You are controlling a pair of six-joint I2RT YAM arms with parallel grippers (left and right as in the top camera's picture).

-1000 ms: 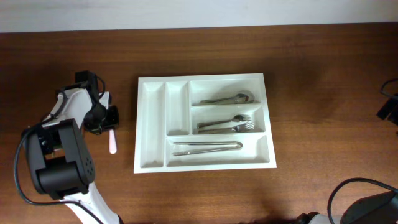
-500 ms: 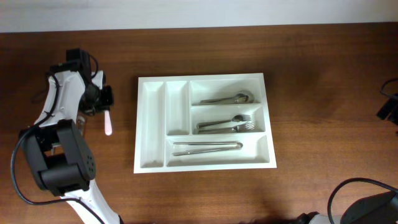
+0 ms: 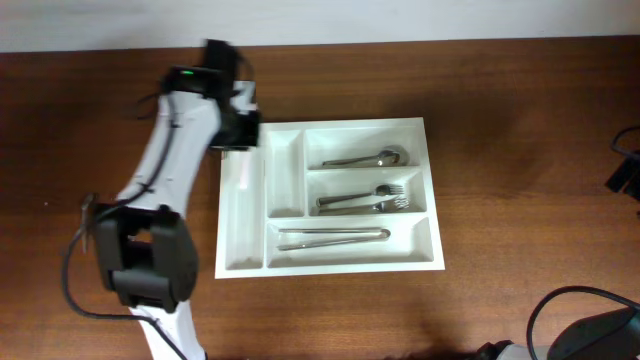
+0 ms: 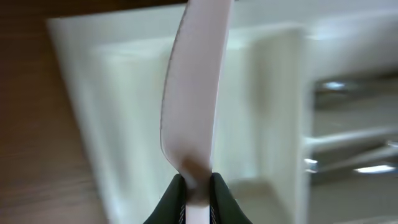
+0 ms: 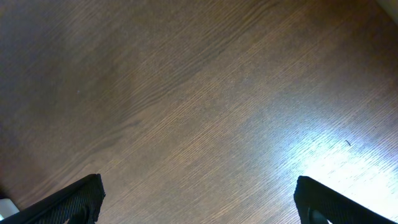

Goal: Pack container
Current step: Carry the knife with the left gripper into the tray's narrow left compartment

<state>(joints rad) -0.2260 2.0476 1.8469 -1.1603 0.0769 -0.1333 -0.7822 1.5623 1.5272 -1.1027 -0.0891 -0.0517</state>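
The container (image 3: 345, 262) is a large white cutlery tray in the middle of the table, with metal spoons (image 3: 365, 158), forks (image 3: 365, 201) and tongs (image 3: 333, 236) in its three wide compartments. My left gripper (image 3: 238, 135) is over the tray's far left corner. It is shut on a pale pink knife (image 4: 194, 93), which hangs over the leftmost narrow compartment (image 4: 124, 124). The knife sticks out from the gripper in the overhead view. My right gripper (image 5: 199, 205) is open over bare wood, holding nothing; only part of the right arm (image 3: 625, 170) shows at the overhead view's right edge.
The two narrow compartments (image 3: 285, 175) hold nothing that I can see. Dark wooden table (image 3: 520, 120) surrounds the tray on all sides. A white wall strip runs along the far edge (image 3: 400, 20). Cables lie at the bottom right (image 3: 570, 310).
My left gripper has lifted the pink knife off the table left of the tray and carried it right and away, to above the tray's far left corner.
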